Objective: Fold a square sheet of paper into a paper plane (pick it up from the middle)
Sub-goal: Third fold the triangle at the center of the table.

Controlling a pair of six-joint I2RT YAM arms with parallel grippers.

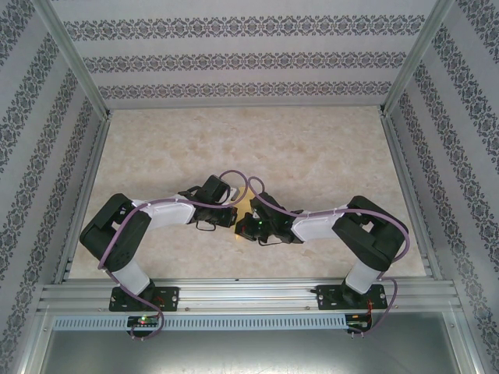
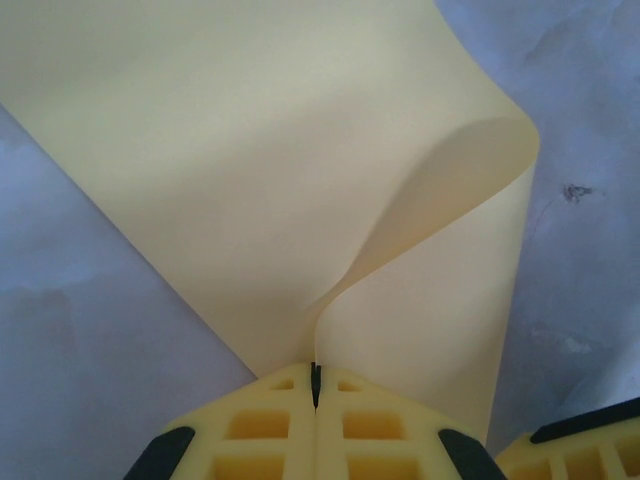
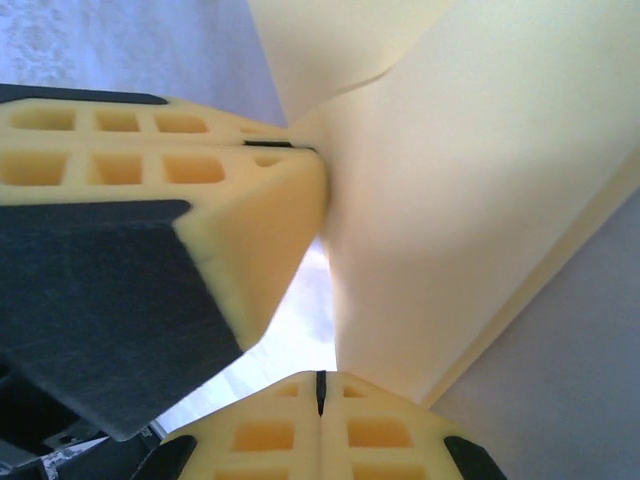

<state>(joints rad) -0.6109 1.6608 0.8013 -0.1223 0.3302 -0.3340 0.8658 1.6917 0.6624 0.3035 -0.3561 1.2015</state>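
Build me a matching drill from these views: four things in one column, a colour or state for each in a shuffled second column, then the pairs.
Things:
1. paper
2. table
3. cable
4. left gripper

Descriptions:
A. purple
B. shut on the paper's edge
C. yellow, one side curling over
D. pale and marbled

Pairs: 1-C; 2-D; 3-A; 4-B

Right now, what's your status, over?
Left gripper shut on yellow sheet. Right gripper shut on it alongside. Sheet curled over, no plane yet.
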